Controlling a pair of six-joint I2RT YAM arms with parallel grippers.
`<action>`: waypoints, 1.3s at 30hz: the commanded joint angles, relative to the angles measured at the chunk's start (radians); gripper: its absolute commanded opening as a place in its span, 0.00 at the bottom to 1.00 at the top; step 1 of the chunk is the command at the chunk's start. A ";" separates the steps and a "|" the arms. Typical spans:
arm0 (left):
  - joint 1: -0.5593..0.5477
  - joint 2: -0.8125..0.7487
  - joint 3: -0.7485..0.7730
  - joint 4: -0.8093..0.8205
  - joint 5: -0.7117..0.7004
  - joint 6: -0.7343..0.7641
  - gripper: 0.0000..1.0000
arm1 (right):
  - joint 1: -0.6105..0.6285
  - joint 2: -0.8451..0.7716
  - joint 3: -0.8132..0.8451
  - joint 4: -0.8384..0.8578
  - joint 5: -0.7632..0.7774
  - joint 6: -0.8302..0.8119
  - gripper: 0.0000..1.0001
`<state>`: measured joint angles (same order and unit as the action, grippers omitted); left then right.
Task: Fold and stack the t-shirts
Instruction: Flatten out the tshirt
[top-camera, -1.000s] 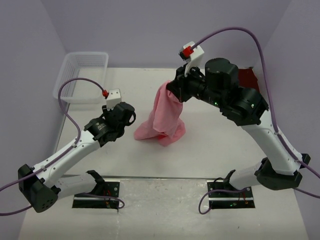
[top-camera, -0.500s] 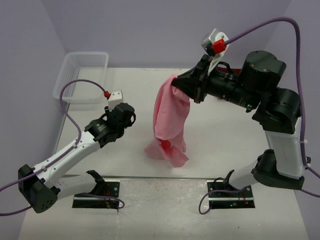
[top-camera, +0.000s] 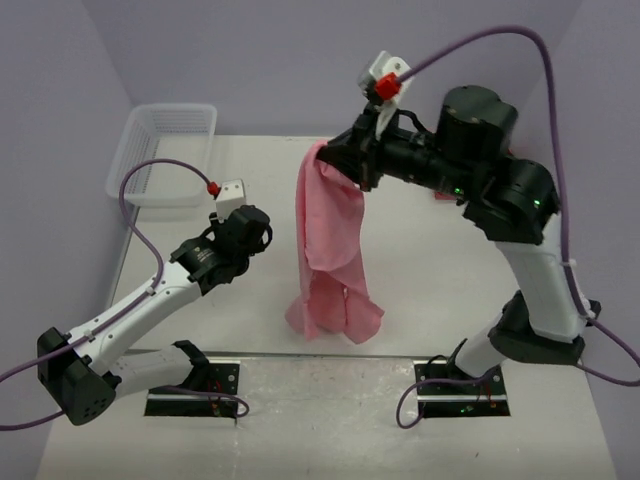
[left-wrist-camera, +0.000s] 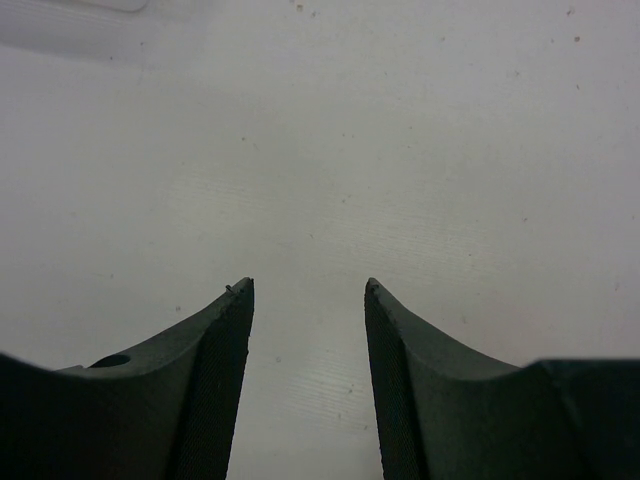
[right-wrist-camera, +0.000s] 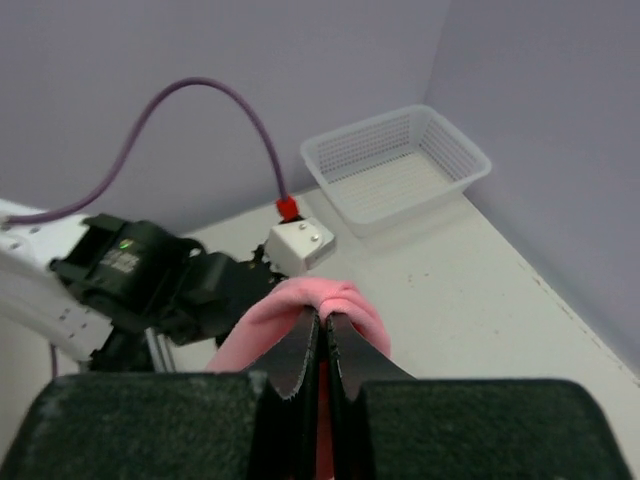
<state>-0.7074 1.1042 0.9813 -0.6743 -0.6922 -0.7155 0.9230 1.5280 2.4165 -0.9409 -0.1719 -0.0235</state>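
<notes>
The light pink t-shirt (top-camera: 325, 240) hangs in a long bunch from my right gripper (top-camera: 338, 160), which is shut on its top edge high above the table's middle. Its lower end rests crumpled on the table near the front edge. In the right wrist view the jaws (right-wrist-camera: 325, 318) pinch a pink fold (right-wrist-camera: 352, 303) tightly. A sliver of the dark maroon t-shirt (top-camera: 440, 196) peeks out under the right arm; the rest is hidden. My left gripper (top-camera: 255, 232) hovers left of the hanging shirt, open over bare table (left-wrist-camera: 308, 285), holding nothing.
A white lattice basket (top-camera: 165, 150) stands at the back left corner, also seen in the right wrist view (right-wrist-camera: 395, 170). The left arm stretches from its base at the front left towards the middle. Purple walls close in the back and sides.
The right arm has raised the pink shirt and swung its lower end towards the front. The shirt now hangs longer. The left arm has not moved.
</notes>
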 joint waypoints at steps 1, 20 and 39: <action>0.002 0.002 0.023 0.027 -0.036 -0.028 0.50 | -0.081 0.144 0.021 0.109 0.049 -0.009 0.00; -0.004 0.138 0.042 0.134 0.138 0.074 0.53 | -0.515 0.431 -0.178 0.169 0.110 0.201 0.00; 0.164 0.592 0.168 0.403 0.267 0.131 0.67 | -0.562 0.296 -0.540 0.307 0.141 0.215 0.00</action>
<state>-0.5926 1.6714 1.1004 -0.3901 -0.5056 -0.6319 0.3775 1.9072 1.8961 -0.7063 -0.0463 0.1829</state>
